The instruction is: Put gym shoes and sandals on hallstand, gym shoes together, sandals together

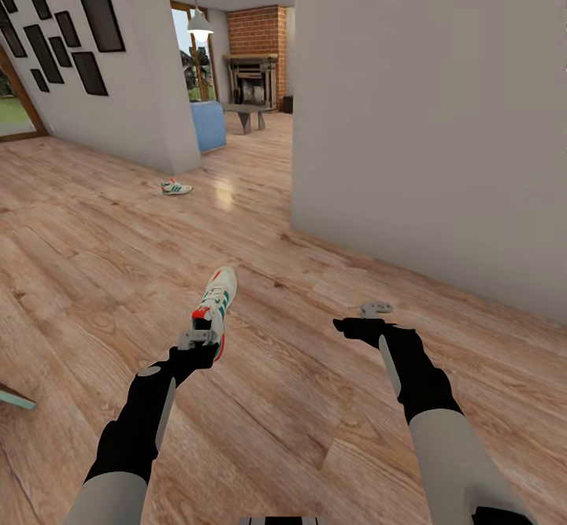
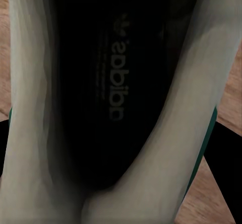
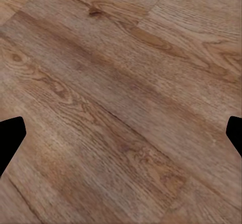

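Your left gripper (image 1: 198, 339) clamps the white green-striped gym sneaker (image 1: 216, 305) at its heel; jolts could drop it. Right gripper (image 1: 356, 325) jaws wide, empty.

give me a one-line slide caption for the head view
Left gripper holds one gym shoe above the corridor floor; second gym shoe lies farther off.

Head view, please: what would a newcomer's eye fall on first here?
The white gym shoe at the left gripper, heel in its fingers, toe pointing away over the wood floor. Next, the second gym shoe lying far off by the grey wall corner, and the right gripper open and bare.
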Tool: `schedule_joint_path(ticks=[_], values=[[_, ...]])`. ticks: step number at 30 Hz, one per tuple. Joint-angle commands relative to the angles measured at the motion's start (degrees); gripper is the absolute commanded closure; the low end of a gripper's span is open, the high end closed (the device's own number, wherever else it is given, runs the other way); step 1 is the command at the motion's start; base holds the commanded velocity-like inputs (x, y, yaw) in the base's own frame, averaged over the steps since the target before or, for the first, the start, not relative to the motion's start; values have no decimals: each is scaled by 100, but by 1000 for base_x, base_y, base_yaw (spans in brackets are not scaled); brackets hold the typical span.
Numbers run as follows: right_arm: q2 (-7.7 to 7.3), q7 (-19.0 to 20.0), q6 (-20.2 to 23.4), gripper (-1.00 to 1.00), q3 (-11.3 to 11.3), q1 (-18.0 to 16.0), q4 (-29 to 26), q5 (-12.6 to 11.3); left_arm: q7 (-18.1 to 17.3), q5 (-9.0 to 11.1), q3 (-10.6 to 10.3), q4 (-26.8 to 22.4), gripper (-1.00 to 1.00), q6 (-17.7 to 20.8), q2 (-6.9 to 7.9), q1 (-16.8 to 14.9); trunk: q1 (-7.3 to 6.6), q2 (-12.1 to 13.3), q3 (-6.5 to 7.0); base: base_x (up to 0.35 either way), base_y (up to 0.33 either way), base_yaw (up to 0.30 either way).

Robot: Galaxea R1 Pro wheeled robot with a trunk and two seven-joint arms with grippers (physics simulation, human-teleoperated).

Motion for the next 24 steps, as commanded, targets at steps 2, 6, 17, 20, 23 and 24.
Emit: schedule_joint_path(ticks=[2, 6, 17, 20, 23, 24], values=[[7, 52, 23, -100, -25, -3, -8, 60, -61, -62, 25, -9, 100, 18, -8, -4, -1, -2, 14, 0, 0, 0], [7, 52, 23, -100, -25, -3, -8, 60, -61, -62, 28, -9, 100, 18, -8, -4, -1, -2, 52, 12, 0, 0], [7, 52, 23, -100, -25, -3, -8, 60, -61, -53, 28, -9, 100, 18, -8, -4, -1, -2, 155, 223, 117, 0], [7, 52, 23, -100, -25, -3, -4, 60, -68, -53, 28, -9, 100, 18, -8, -4, -1, -2, 184, 284, 174, 0], [7, 52, 23, -100, -25, -3, -5, 60, -67, -53, 28, -9, 100, 18, -8, -4, -1, -2, 212, 287, 173, 0], [7, 52, 23, -100, -25, -3, -6, 60, -69, -50, 28, -8, 100, 18, -8, -4, -1, -2, 222, 297, 150, 0]])
